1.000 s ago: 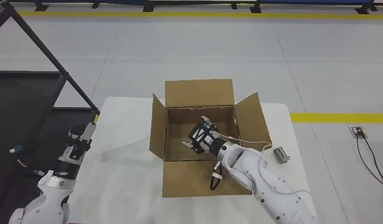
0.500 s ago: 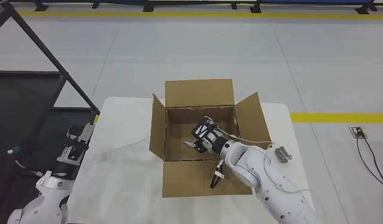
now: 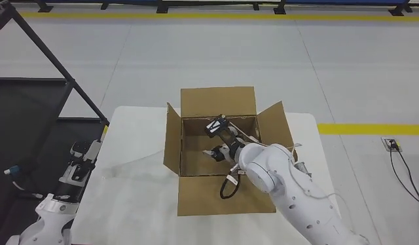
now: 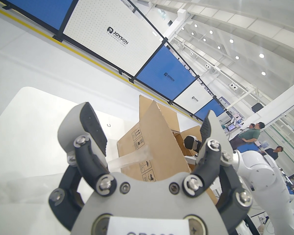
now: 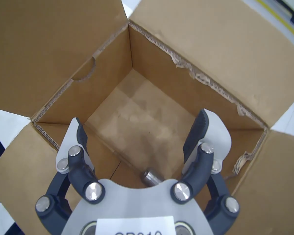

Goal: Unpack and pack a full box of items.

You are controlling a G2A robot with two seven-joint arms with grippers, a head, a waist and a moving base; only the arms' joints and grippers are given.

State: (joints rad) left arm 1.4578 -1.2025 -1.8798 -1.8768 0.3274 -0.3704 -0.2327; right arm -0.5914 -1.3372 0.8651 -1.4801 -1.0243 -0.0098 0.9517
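An open cardboard box (image 3: 196, 199) stands in the middle of the white table (image 3: 137, 192), all flaps folded out. My right gripper (image 3: 216, 153) hangs open inside the box's mouth, nothing between its fingers. In the right wrist view the right gripper (image 5: 139, 119) looks down at the brown box floor (image 5: 137, 113), where a small metal cylinder (image 5: 150, 176) lies close under the wrist. My left gripper (image 3: 87, 150) is held open and empty over the table's left edge. In the left wrist view the left gripper (image 4: 148, 113) faces the box (image 4: 156, 143) from the side.
The right arm (image 4: 256, 170) leans over the box's near right corner. A black frame (image 3: 46, 55) stands off the table's left side. A clear plastic strip lies between the left arm and the box.
The right gripper has swung further toward the back of the box while staying open. The left arm has drawn back slightly toward the table's near left corner.
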